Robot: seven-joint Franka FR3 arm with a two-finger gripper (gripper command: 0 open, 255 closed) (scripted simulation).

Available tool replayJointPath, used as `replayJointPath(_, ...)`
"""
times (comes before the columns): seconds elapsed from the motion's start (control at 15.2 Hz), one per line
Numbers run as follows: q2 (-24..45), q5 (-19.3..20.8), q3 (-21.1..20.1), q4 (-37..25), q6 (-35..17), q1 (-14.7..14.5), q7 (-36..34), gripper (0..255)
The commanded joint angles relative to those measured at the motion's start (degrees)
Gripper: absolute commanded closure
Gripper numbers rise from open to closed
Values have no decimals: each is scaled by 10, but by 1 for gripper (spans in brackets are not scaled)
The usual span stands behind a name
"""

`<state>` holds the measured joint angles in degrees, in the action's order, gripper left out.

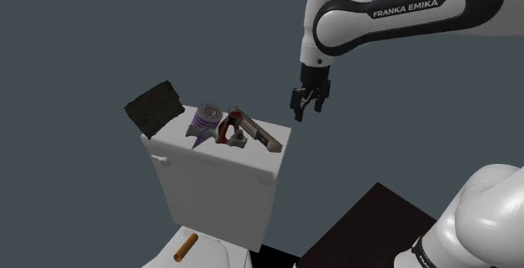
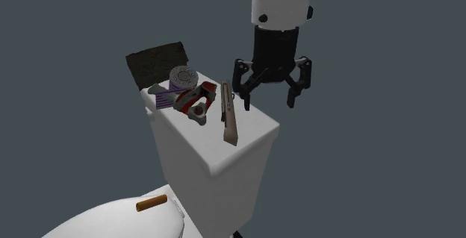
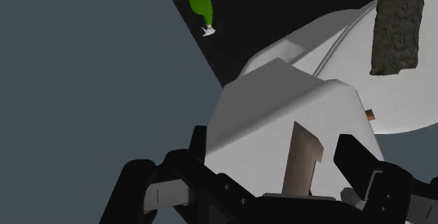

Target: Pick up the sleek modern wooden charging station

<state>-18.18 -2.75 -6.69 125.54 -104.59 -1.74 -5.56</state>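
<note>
The charging station (image 1: 261, 134) (image 2: 228, 114) is a long, flat brown bar. It lies on top of a white toilet tank (image 1: 220, 184) (image 2: 218, 171), at the end nearest the arm. My black gripper (image 1: 307, 110) (image 2: 269, 102) hangs open in the air, just above and beyond that end of the tank, touching nothing. In the wrist view the bar's end (image 3: 301, 161) shows between the spread fingers (image 3: 357, 161), lower down on the tank (image 3: 261, 117).
Beside the bar on the tank lie a red and grey item (image 1: 228, 131) (image 2: 193, 103), a purple and grey round thing (image 1: 204, 121) (image 2: 179, 79) and a dark rough square (image 1: 154, 107) (image 2: 157, 62). A small brown cylinder (image 1: 185, 248) (image 2: 152, 202) rests on the toilet lid below.
</note>
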Motion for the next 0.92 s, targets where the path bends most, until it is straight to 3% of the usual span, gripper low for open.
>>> replayJointPath(0.0, 43, -5, -3, -26, -21, 0, -7, 0)
replayJointPath(0.86, 316, -22, -19, -255, -93, -15, -63, 0)
